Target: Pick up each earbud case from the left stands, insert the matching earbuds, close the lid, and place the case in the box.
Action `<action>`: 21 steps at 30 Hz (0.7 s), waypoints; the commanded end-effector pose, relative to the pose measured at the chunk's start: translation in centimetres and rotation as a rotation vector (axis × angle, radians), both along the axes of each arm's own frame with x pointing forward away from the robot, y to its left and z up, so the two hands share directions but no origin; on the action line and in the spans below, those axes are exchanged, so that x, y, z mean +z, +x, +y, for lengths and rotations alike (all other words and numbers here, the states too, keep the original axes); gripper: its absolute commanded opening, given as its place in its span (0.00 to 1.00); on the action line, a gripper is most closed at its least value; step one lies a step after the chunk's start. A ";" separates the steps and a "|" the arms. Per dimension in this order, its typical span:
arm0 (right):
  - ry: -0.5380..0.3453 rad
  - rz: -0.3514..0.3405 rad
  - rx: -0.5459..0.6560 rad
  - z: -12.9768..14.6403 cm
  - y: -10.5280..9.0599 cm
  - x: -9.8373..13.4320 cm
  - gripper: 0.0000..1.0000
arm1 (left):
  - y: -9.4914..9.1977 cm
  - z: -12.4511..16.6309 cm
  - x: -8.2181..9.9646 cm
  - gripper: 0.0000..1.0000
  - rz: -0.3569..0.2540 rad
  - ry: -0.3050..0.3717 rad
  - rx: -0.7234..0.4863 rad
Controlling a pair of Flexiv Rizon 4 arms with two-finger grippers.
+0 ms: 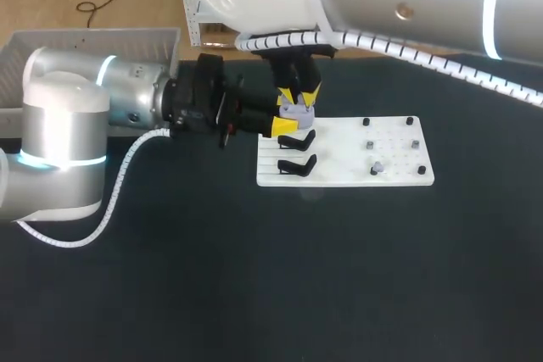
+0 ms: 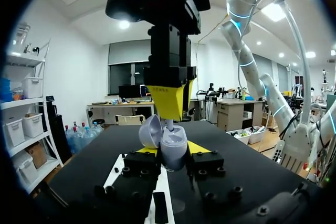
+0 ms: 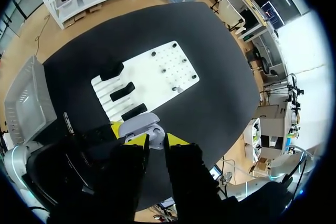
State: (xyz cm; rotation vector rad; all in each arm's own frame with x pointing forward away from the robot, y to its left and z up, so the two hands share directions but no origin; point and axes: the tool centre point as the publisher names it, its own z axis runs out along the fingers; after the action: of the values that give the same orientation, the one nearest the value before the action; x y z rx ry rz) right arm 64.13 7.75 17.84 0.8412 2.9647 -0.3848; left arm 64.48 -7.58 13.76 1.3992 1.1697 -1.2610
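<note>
While the left gripper point(image 1: 293, 118) clamps the earbud case point(image 1: 299, 110) from two sides over the stand end of the white board point(image 1: 335, 171), the right gripper point(image 1: 301, 95) hangs straight above it. Its fingers are nearly together on a small pale stem, taken for an earbud point(image 2: 169, 124), whose lower end sits at the case's open mouth. Step in hand, by my reading: seating the bud.

Doing it well:
- Descend plumb, with the bud lined up on its pocket rather than the hinge side.
- The lid point(image 2: 149, 129) stands open, tilted off to one side, so the yellow tips should stay clear of it.
- Let go only once the bud sits flush; a skewed bud would likely block the lid.
- The left arm should hold the case level, since any roll shifts the pocket.

Materials and shapes:
- Case: a smooth, rounded, pale grey-lilac shell, pebble-like. It is probably hard plastic and slippery, so a side grip low on the body suits it.
- Fingertips: wedge-shaped and bright yellow, on blocky black fingers.
- Board: flat matt white, drilled with small holes, with black pegs at the far end.
- Stands point(image 1: 299, 139): black, low and curved.
- Table point(image 1: 254, 277): matt black.
- Box point(image 1: 93, 44): pale grey and thin-walled, well apart from the case, behind the left arm.
</note>
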 end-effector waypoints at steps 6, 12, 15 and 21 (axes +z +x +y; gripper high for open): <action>-0.001 0.004 -0.001 -0.3 0.1 -0.7 0.00 | 0.1 0.0 0.0 0.00 0.001 0.001 -0.003; 0.034 0.007 -0.001 -0.3 0.0 -0.7 1.00 | 0.1 0.0 0.0 0.00 0.001 0.001 -0.003; 0.056 -0.007 0.004 -0.3 -0.6 0.1 1.00 | 0.1 0.0 0.0 0.00 0.001 0.001 -0.003; 0.172 0.016 0.014 -1.4 -3.1 1.8 1.00 | 0.1 0.0 0.0 0.00 0.001 0.001 -0.003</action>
State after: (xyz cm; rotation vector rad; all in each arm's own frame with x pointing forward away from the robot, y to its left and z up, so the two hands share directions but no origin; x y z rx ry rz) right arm 62.71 8.40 18.98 0.8479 3.0495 -0.2759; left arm 64.51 -7.59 13.76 1.3995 1.1690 -1.2617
